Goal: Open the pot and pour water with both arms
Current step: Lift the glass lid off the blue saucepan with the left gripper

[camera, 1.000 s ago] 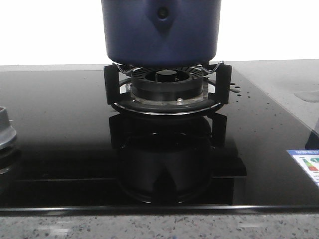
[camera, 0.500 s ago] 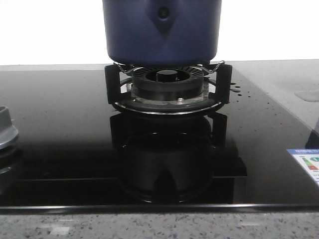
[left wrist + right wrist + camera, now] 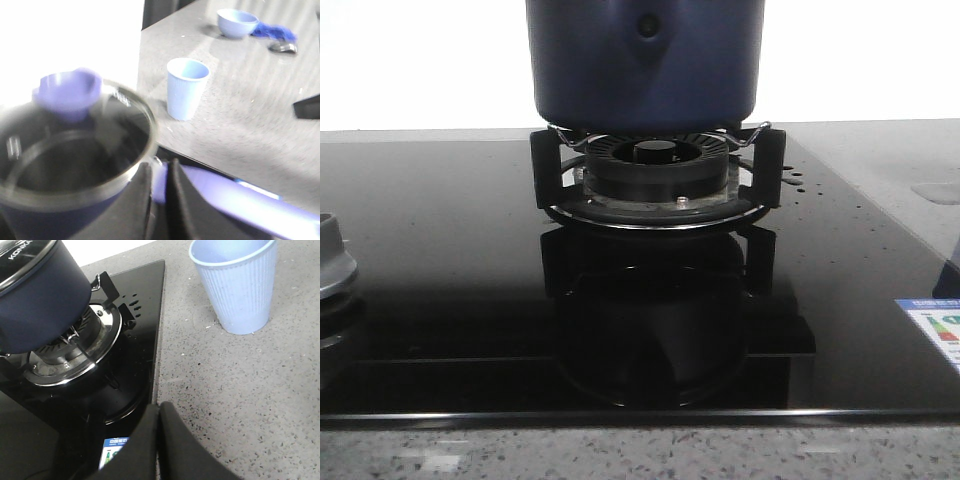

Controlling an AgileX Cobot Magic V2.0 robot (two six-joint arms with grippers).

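The pot sat on the burner grate of the black glass hob, its glass lid on, with a pale purple knob. My left pincer was clenched on the pot's lilac handle, I judged to steady it for the lid's removal and to tip it later. My right pincer was clenched on nothing, hanging over the hob's edge and the speckled tabletop, apart from the pot. Beyond it stood a ribbed blue paper cup, likely placed there to receive the water. A small bowl lay farther off.
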